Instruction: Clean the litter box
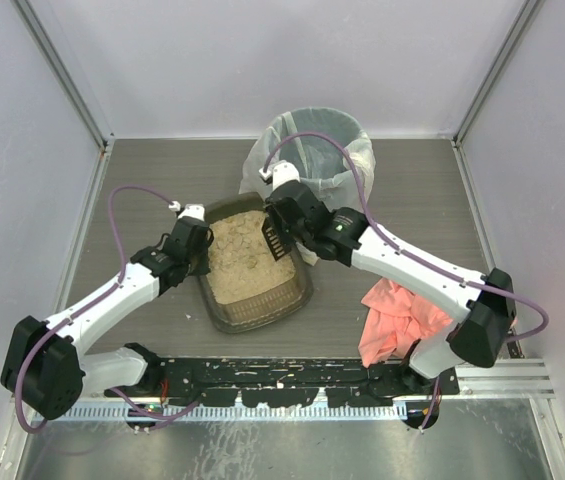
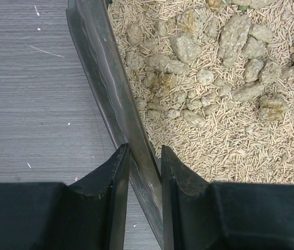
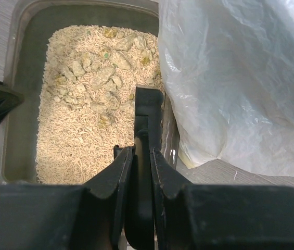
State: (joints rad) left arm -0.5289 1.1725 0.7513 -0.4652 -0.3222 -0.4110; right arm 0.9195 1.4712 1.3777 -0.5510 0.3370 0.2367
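Observation:
The litter box (image 1: pixel 262 318), a shallow dark tray of tan pellets, lies at mid table. Greyish clumps (image 2: pixel 188 49) sit in the pellets near its far end. My left gripper (image 1: pixel 198 262) is shut on the tray's left wall (image 2: pixel 110 88), one finger outside and one inside (image 2: pixel 145 156). A black scoop (image 1: pixel 275 240) hangs over the tray's right side, its handle (image 3: pixel 148 107) clamped between the fingers of my right gripper (image 3: pixel 140 156). The scoop's blade is visible in the right wrist view.
A round bin lined with a white bag (image 1: pixel 317 150) stands just behind the tray, touching its far right corner (image 3: pixel 240 78). A pink cloth (image 1: pixel 397 315) lies by the right arm's base. Grey walls enclose the table; a black rail (image 1: pixel 292 385) runs along the near edge.

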